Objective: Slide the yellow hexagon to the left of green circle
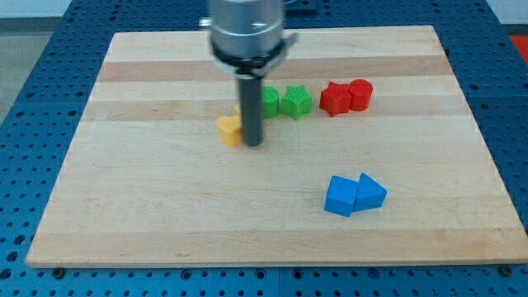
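A yellow block (230,129), a heart as far as its shape shows, lies on the wooden board left of centre. My tip (253,144) stands right next to it, on its right side. The rod partly hides another yellow block (239,109) behind it. The green circle (270,101) lies just right of the rod, up and to the right of the yellow heart. A green star (296,101) lies against the circle's right side.
A red star (334,98) and a red round block (360,94) lie together at the upper right. A blue cube (341,196) and a blue triangle (370,193) lie together at the lower right. The board's edge (272,264) runs along the bottom.
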`<control>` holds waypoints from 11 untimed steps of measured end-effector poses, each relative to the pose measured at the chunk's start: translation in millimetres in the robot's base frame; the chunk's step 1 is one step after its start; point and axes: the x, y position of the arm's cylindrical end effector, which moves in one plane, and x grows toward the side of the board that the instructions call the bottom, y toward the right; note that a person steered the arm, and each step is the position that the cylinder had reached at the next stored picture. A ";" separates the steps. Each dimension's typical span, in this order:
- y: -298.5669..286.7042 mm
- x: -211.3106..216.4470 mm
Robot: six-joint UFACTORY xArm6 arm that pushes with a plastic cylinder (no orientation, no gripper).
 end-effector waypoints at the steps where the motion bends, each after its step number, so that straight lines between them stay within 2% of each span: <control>1: -23.0 2.1; 2: -32.5 2.3; 3: -33.6 -19.4; 4: -21.3 -15.5; 5: 41.1 -3.5; 6: 70.8 -17.5; 7: 58.2 -23.0; 8: 20.1 -14.2; 10: 5.0 -27.8; 11: -21.9 0.1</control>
